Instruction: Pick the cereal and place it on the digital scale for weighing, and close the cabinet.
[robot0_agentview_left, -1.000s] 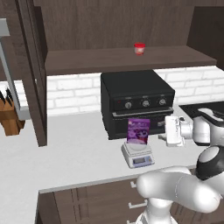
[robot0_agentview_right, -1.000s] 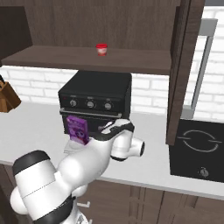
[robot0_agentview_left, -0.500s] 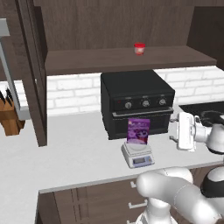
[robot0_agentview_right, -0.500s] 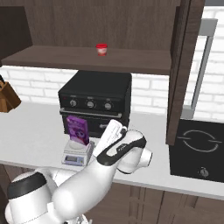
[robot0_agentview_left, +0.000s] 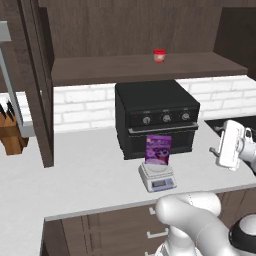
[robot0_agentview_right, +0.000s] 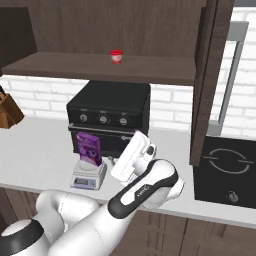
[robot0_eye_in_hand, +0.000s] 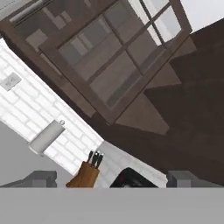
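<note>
A: The cereal (robot0_agentview_left: 158, 149) stands upright on the scale (robot0_agentview_left: 157, 176), right in front of the black oven (robot0_agentview_left: 156, 116). So the step in hand looks like closing the cabinet (robot0_eye_in_hand: 114, 61).

B: And the gripper (robot0_eye_in_hand: 112, 178)?

A: Its jaws are spread wide, holding nothing. The hand (robot0_agentview_left: 231, 144) hangs to the right of the scale, well apart from the box.

B: How should it go about the doors?

A: I'd bring the hand behind the open glass door (robot0_agentview_right: 204, 80) and push on the flat of it, slowly, so it swings shut without bouncing. Keep the arm high, clear of the box.

B: Counts?

A: One cereal box, one scale, one oven, one red cup (robot0_agentview_left: 159, 55) on the shelf, one knife block (robot0_eye_in_hand: 85, 172). Two doors stand open, one on each side.
</note>
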